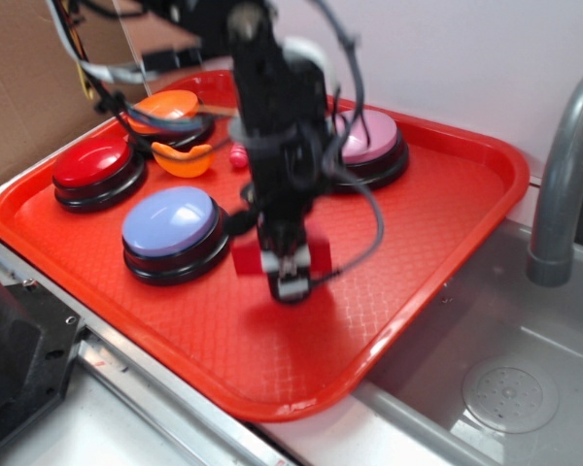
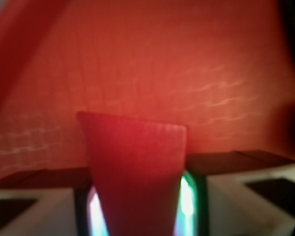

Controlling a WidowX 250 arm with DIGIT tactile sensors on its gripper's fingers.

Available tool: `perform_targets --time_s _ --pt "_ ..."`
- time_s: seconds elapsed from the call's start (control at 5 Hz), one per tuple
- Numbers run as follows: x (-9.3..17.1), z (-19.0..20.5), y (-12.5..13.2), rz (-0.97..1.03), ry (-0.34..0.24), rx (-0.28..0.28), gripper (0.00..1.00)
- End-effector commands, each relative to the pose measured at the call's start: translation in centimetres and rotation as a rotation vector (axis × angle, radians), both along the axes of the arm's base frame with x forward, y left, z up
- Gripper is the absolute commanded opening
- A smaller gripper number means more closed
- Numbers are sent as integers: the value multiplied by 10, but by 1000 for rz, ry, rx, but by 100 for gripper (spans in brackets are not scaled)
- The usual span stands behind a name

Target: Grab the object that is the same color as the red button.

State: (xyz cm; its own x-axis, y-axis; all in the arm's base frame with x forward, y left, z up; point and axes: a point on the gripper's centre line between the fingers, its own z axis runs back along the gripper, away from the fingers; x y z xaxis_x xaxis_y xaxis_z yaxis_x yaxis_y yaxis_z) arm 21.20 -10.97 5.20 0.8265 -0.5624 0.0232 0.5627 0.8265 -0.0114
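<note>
The pincer point(image 1: 290, 277) is seen pointing straight down over the middle of a big red tray point(image 1: 447, 223), its black arm rising behind it. It is clenched on the red wedge block point(image 1: 316, 254), which is gripped between the two fingers with red showing out on both sides of them. In the wrist view the fingers point(image 2: 34, 206) are narrowed to the width of the block, and each inner face is pressed against one side of the red wedge block point(image 2: 135, 172). Whether the block is resting on the tray floor or is lifted just clear of it cannot be told, as both views are blurred.

The block is a solid, matte red, close in colour to the tray beneath it. From the wrist it is shown as a tapered shape, wider at the far end and narrower where it passes between the fingers, with a flat, faintly grained top face.

To the left of the pincer in the exterior view, just beside it, a button with a pale blue dome point(image 1: 170, 221) is placed on a black base. Further left and back, well apart from the pincer, the red button point(image 1: 92, 162) is found with its glossy red dome. Behind the pincer, a pink-domed button point(image 1: 369, 136) is partly hidden by the arm.
</note>
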Motion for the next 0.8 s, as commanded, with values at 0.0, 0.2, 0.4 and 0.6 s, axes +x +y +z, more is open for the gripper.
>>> perform_targets --time_s 0.0,0.2,0.4,0.6 --pt "16 95 57 150 -120 -60 0" --pt "15 104 94 243 -129 -45 0" --pt "9 111 124 329 -124 -7 0" --pt "11 116 130 333 -92 -2 0"
